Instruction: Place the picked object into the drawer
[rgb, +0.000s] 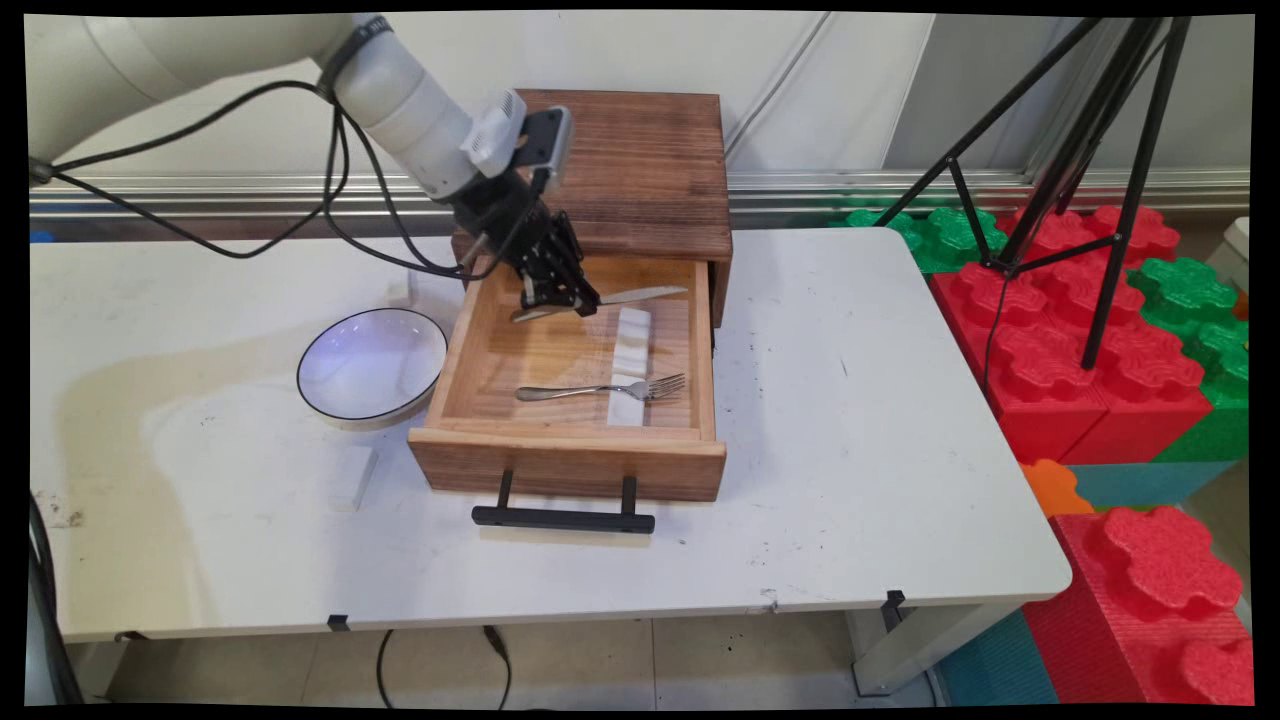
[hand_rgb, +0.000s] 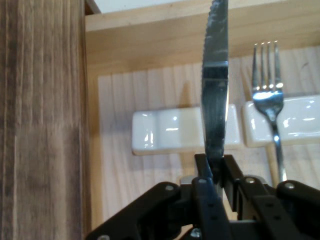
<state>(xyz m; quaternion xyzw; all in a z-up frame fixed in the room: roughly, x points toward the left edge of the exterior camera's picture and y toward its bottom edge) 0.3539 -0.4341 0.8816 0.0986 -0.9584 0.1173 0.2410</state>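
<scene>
My black gripper (rgb: 570, 298) is shut on a steel knife (rgb: 640, 295) and holds it level inside the back of the open wooden drawer (rgb: 470, 350). In the hand view the knife (hand_rgb: 215, 90) runs up from between the fingers (hand_rgb: 215, 172), blade pointing away, over a white rest (hand_rgb: 175, 130). A fork (rgb: 600, 390) lies across the nearer white rest (rgb: 628, 408) in the drawer; the hand view shows the fork (hand_rgb: 267, 95) to the right of the knife. A second white rest (rgb: 632, 335) lies just below the held knife.
The drawer is pulled out of a dark wooden cabinet (rgb: 640, 170), its black handle (rgb: 563, 517) toward the table's near edge. A white bowl with a dark rim (rgb: 372, 366) sits left of the drawer, and a small white block (rgb: 350, 478) lies in front of it. A black tripod (rgb: 1070, 150) and foam blocks (rgb: 1090, 330) stand to the right.
</scene>
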